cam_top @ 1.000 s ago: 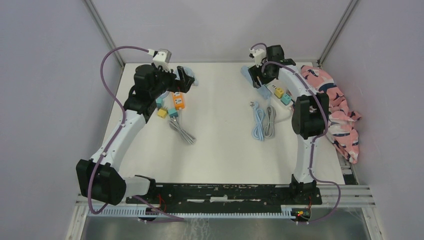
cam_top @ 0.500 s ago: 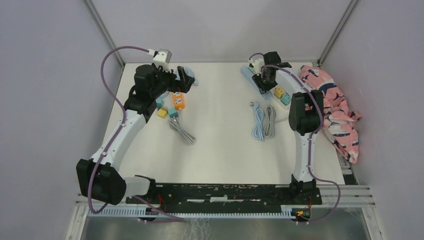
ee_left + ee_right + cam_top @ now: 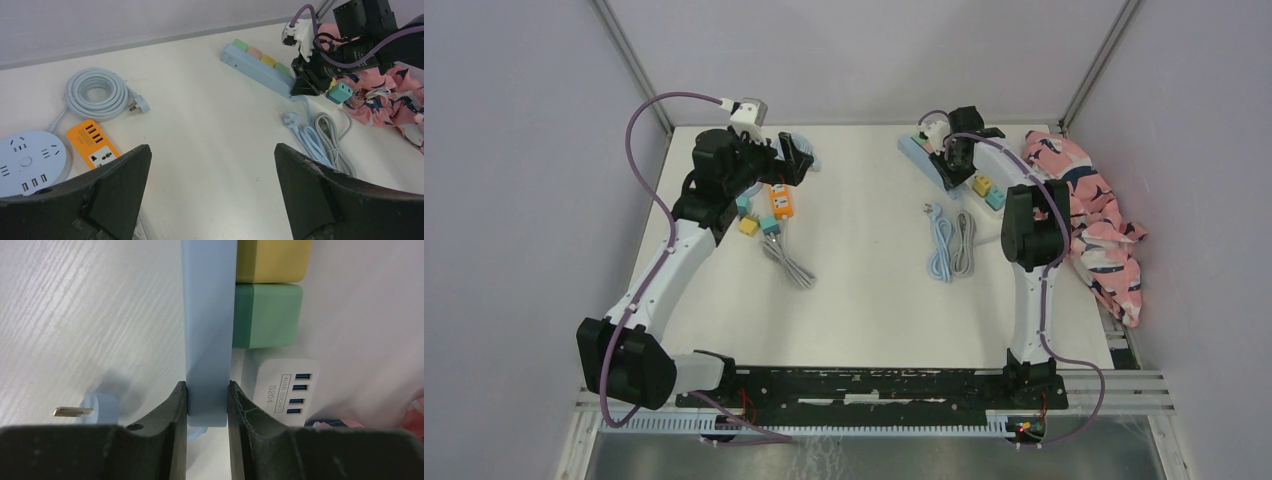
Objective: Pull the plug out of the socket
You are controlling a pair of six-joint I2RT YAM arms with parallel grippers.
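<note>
Right gripper (image 3: 206, 392) is clamped tight on the near end of the blue power strip (image 3: 207, 315), upper right in the overhead frame. It reads as a carrying hold. The strip wants picking up and moving while the green plug (image 3: 267, 315) just beyond stays in, no twisting. Right arm (image 3: 1036, 225) stretches far forward with its wrist tipped down. Left gripper (image 3: 211, 150) hangs wide open at upper left.

White table (image 3: 864, 290). My left side: orange socket block (image 3: 781, 202), round socket hub (image 3: 27, 161), coiled white cable (image 3: 97, 93), loose grey cord (image 3: 789, 265). My right side: blue power strip (image 3: 921, 155), white USB hub (image 3: 282, 385), blue cord (image 3: 940, 245) just beside folded grey cord (image 3: 964, 243), pink patterned cloth (image 3: 1104, 230) at the edge.
</note>
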